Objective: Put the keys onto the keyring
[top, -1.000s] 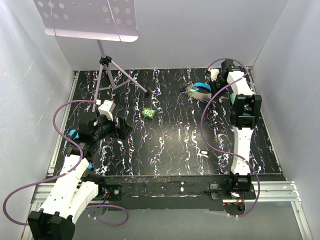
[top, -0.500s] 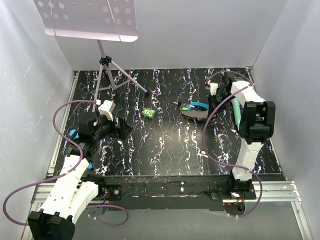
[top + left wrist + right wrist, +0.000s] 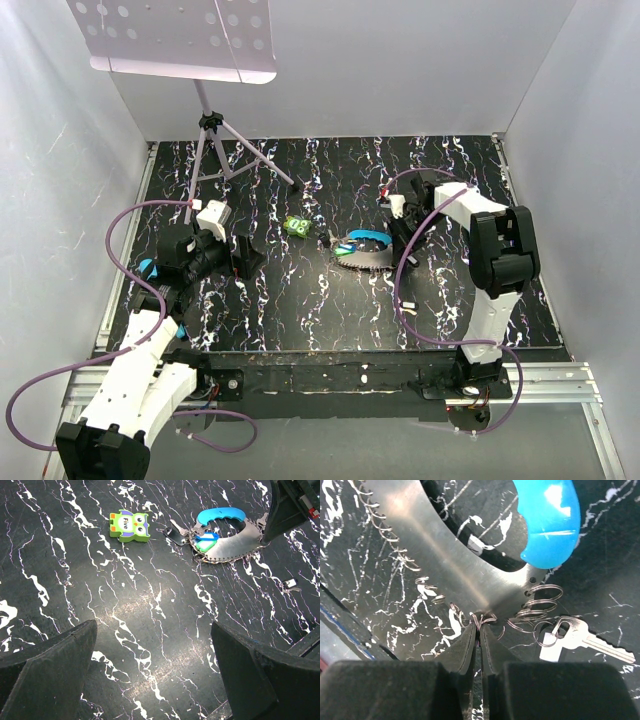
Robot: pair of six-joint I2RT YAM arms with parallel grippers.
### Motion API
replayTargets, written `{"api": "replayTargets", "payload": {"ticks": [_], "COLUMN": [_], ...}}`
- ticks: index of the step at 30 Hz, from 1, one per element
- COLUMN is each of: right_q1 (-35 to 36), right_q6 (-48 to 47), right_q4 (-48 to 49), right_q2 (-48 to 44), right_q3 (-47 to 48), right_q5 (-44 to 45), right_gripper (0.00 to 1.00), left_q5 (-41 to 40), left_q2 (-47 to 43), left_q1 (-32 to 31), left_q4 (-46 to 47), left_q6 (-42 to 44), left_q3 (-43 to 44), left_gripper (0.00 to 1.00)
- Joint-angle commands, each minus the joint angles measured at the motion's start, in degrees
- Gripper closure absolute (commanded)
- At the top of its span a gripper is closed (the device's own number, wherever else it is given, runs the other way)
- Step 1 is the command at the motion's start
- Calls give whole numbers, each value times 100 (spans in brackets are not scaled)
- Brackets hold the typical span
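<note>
The keyring lies mid-table: a curved grey metal loop edged with small wire rings and a bright blue clip. My right gripper is shut on one small ring at its edge, and it shows from above. Blue and green-headed keys lie inside the loop. A silver key hangs from a ring on the right. My left gripper hovers open over bare table on the left, far from the keyring.
A green owl-shaped piece marked "Five" lies left of the keyring. A small pale piece rests near the right arm. A tripod stand rises at the back left. White walls enclose the table.
My right gripper has dragged the keyring from near the back towards the middle of the table. The left arm has not moved.
</note>
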Motion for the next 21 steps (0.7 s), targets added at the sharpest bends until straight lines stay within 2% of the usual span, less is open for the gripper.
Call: {"api": "replayTargets", "payload": {"ticks": [1, 8, 21], "right_q1": [6, -21, -161], "right_q6": [3, -173, -261], "right_q4": [-20, -170, 181], "right_q2": [-353, -590, -538], "right_q3": [126, 11, -244], "right_q5": [-623, -1178, -274], "right_gripper": [85, 69, 69], "left_q5": [27, 44, 62], "left_q2": [-88, -79, -79], "left_q1": [13, 13, 13], "left_q4": [11, 11, 20], "left_q6": [84, 75, 75], "left_q3": [37, 28, 37], "left_gripper": [2, 2, 2]}}
